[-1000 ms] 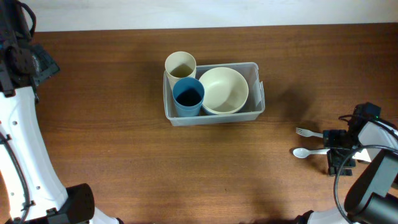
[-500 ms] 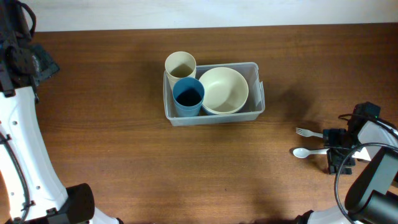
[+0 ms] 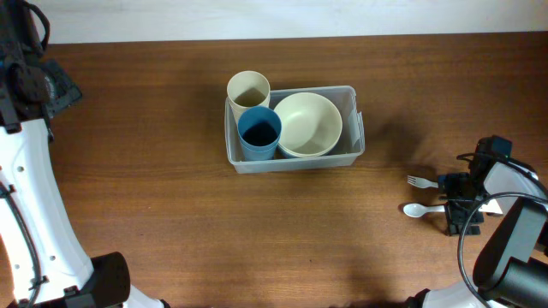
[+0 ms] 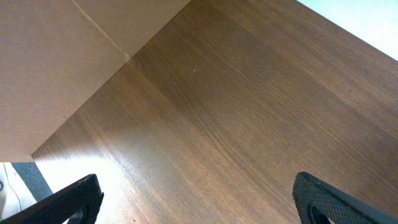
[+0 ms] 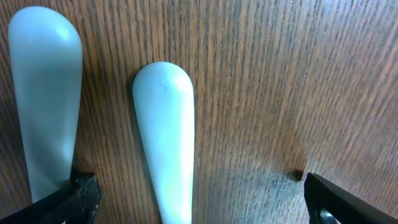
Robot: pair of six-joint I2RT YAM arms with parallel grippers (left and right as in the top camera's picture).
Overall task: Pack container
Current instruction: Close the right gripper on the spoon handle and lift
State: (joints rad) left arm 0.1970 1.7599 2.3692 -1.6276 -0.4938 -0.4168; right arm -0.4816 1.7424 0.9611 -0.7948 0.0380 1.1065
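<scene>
Though spread wide, pinching nothing: right hand (image 3: 452, 205), low over the handles of spoon (image 3: 413, 210) and fork (image 3: 417, 180) (side by side on the table (image 3: 171, 214)). Well apart, mid-table: container (image 3: 295, 162), holding bowl (image 3: 307, 124), blue cup (image 3: 259, 133), cream cup (image 3: 248, 88). Left hand (image 4: 196, 202) likewise spread, over table's far-left corner.

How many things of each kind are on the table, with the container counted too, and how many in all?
Container: 1
Cups: 2 (cream cup, blue cup)
Bowl: 1
Fork: 1
Spoon: 1
Total: 6
</scene>
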